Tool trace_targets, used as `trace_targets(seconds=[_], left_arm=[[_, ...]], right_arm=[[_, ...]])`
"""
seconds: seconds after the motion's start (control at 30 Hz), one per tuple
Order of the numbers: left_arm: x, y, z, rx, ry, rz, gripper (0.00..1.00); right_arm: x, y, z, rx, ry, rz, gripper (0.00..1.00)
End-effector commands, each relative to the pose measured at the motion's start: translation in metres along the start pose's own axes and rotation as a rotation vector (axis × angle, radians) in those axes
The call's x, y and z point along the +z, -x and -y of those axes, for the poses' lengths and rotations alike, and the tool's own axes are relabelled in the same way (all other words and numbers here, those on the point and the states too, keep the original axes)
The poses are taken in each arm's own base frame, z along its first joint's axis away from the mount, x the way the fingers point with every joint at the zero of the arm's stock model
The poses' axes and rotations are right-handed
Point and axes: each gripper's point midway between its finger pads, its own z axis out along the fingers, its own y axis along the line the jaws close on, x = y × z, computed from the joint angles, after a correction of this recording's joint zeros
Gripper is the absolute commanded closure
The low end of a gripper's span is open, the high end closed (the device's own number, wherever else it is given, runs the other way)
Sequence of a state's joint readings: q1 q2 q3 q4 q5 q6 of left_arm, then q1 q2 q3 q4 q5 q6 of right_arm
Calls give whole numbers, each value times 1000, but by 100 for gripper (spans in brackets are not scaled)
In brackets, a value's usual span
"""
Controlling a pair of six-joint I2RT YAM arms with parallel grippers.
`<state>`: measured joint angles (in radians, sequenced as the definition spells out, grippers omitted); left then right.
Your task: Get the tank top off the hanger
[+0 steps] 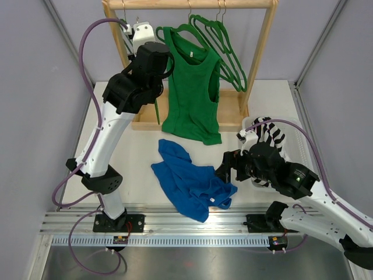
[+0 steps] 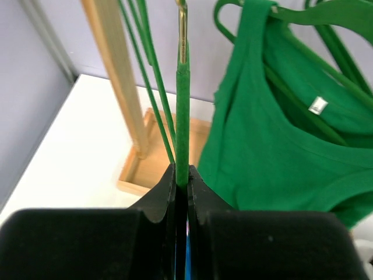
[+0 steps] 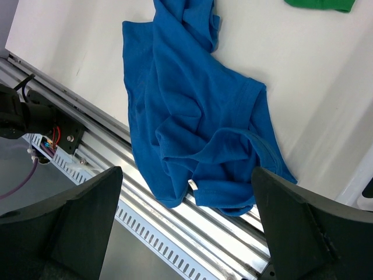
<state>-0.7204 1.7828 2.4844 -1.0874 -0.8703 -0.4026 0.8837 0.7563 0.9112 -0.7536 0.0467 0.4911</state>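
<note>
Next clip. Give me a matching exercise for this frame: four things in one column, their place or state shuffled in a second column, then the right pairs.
Column one
1. green tank top
2. blue garment
3. left gripper
4. right gripper

Column two
A. open, above the blue garment
B. hanging on the wooden rack
C. crumpled on the table
D. shut on a green hanger

Pairs: 1-B, 2-C, 3-D, 4-A
</note>
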Motion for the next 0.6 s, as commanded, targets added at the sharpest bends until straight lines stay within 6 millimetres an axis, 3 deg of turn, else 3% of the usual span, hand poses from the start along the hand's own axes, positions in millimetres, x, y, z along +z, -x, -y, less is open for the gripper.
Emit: trace_targets(seconds=[0.0, 0.07, 0.27, 0.37, 0.5, 0.57], left_arm=[[-7, 25, -27, -43, 80, 70, 100], [-5, 25, -19, -24, 39, 71, 100], [3, 55, 14, 14, -160, 162, 100], [18, 62, 18, -19, -246, 175, 100], [44, 73, 0, -63, -258, 187, 100], [48, 75, 3, -54, -300, 192, 100]], right_arm=[[6, 9, -10, -1, 42, 29, 1], [10, 8, -11, -3, 47, 22, 1], [18, 5, -12, -6, 50, 4, 0], [19, -1, -16, -5, 77, -16, 0], [22, -7, -16, -6, 97, -23, 1], [24, -7, -17, -10, 106, -19, 1]])
